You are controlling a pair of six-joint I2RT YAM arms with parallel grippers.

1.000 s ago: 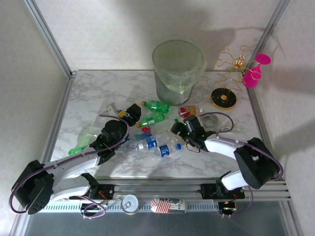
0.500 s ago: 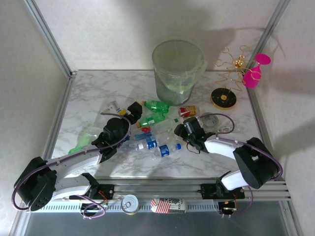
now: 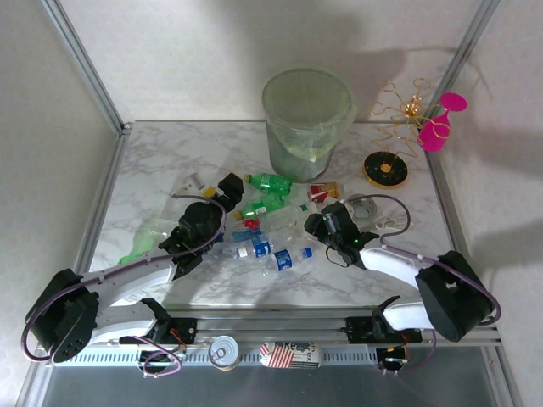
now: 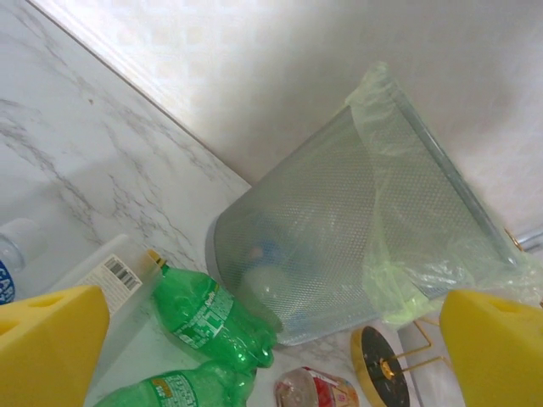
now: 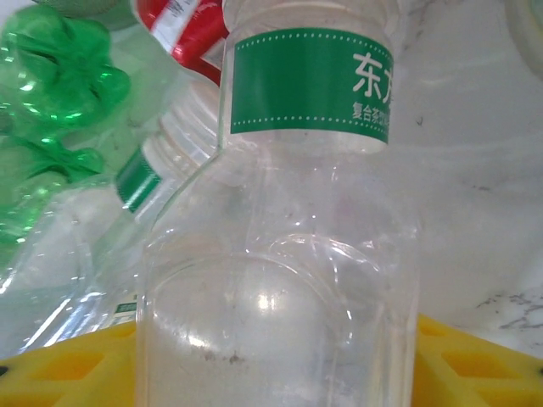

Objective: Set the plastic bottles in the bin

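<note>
bin (image 3: 297, 151) w/ liner (image 4: 382, 144); bottles (image 3: 271, 181) on table (image 3: 153, 174) nr it.

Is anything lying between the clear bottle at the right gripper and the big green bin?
Yes: the red-yellow labelled bottle lies on the table between the right gripper, with the clear bottle between its fingers, and the bin. Nothing visible covers the bin's open top.

A clear green-labelled bottle (image 5: 280, 280) is running off the frame's top and bottom edges, partly hiding the yellow pads (image 5: 59, 365) of the right gripper (image 5: 276, 381).
</note>
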